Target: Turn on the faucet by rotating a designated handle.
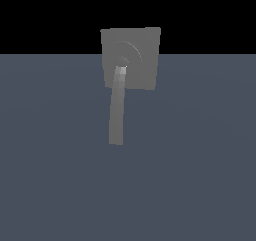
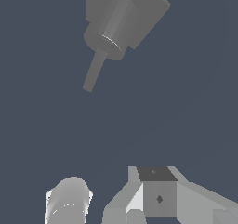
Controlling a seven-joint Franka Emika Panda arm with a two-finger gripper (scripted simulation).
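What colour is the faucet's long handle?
Matte grey, paler where the handle meets the hub; the exterior view shows it best.

A flat slate-blue floor point(image 1: 200, 175) fills the scene, apparently meeting a black backdrop point(image 1: 50, 15) behind.
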